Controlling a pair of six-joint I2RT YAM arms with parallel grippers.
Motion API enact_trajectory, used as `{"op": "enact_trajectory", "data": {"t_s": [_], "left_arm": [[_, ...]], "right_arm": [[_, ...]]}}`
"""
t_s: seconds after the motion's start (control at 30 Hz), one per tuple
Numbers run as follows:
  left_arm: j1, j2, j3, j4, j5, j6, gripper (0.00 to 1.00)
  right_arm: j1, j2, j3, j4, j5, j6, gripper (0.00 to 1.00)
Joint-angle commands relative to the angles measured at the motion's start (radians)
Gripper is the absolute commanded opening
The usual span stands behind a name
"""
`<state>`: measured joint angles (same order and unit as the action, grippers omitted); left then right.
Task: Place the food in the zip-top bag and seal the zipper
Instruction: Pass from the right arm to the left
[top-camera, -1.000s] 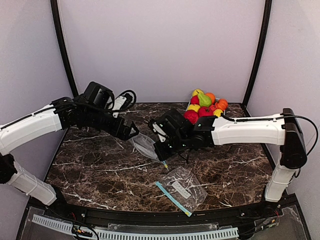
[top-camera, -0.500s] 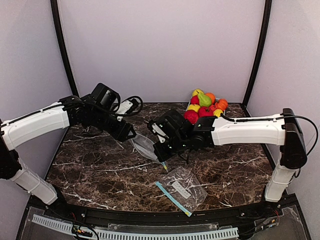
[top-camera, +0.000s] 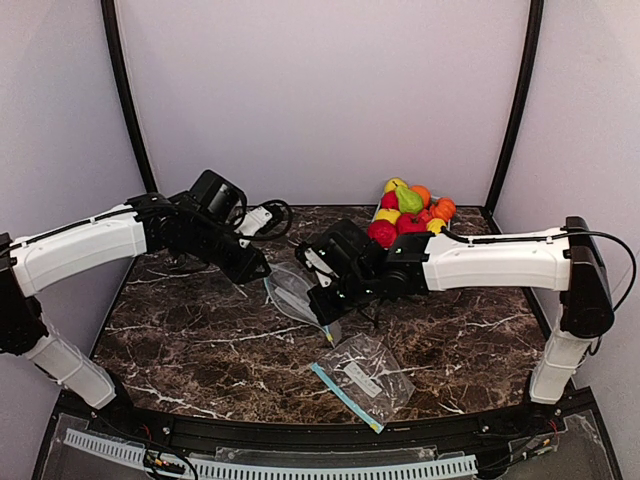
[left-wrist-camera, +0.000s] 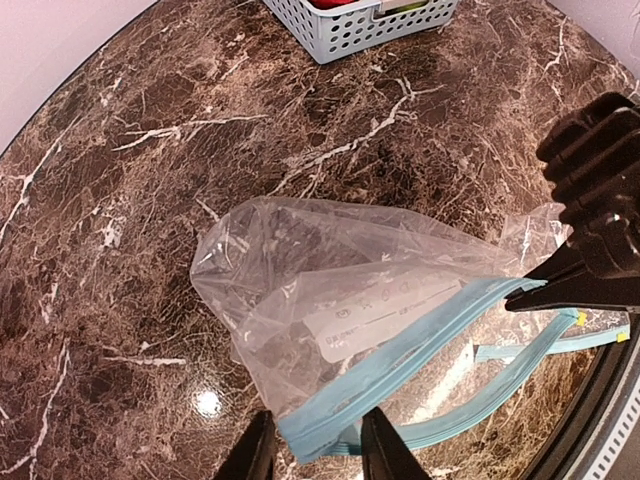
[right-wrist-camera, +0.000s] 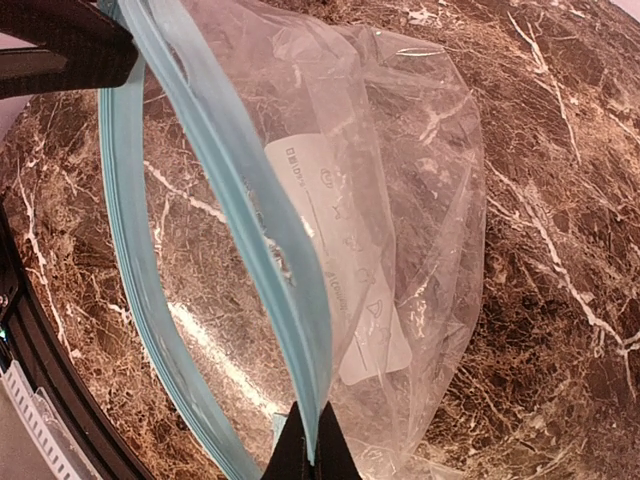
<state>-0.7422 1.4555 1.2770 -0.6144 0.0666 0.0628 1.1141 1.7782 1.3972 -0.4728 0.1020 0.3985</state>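
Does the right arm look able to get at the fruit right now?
Probably not: the right gripper is shut on the lifted bag, so its jaws are taken, though the fruit lies close by.

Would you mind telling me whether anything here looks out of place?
Nothing is spilled or damaged. The one stray item is a second bag lying askew near the front edge, apart from the zip-top bag the right gripper pinches by its rim.

A lab robot cell: plain pale panels on black posts box in a marble-patterned table (slotted cable duct along its near edge).
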Motion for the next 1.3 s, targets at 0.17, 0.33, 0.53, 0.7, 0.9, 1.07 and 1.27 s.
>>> {"op": "enact_trajectory", "data": {"t_s": [0.17, 0.33, 0.53, 0.7, 0.9, 1.07, 1.27], "left_arm": [[0.007, 0.012, 0.019, -0.001, 0.024, 0.029, 0.17], [0.005, 0.012, 0.013, -0.003, 0.041, 0.028, 0.05], [0.005, 0.004, -0.004, -0.005, 0.066, 0.021, 0.01], [0.004, -0.007, -0.024, -0.011, 0.066, -0.023, 0.01], [0.004, -0.023, -0.046, -0.031, -0.005, -0.167, 0.01], [0.005, -0.026, -0.05, -0.048, -0.039, -0.234, 0.01], [0.005, -0.041, -0.069, -0.036, -0.044, -0.293, 0.01]], "right_arm": [[0.013, 0.016, 0.043, -0.004, -0.002, -0.012, 0.0], [0.013, 0.017, 0.043, -0.006, 0.007, -0.008, 0.0], [0.013, 0.017, 0.042, -0.01, 0.03, 0.001, 0.0], [0.013, 0.013, 0.044, -0.015, 0.04, 0.007, 0.1], [0.0, -0.066, 0.022, -0.005, 0.041, -0.004, 0.52], [-0.062, -0.16, -0.011, -0.008, 0.03, -0.011, 0.71], [-0.204, -0.247, -0.067, -0.04, 0.034, -0.036, 0.79]]}}
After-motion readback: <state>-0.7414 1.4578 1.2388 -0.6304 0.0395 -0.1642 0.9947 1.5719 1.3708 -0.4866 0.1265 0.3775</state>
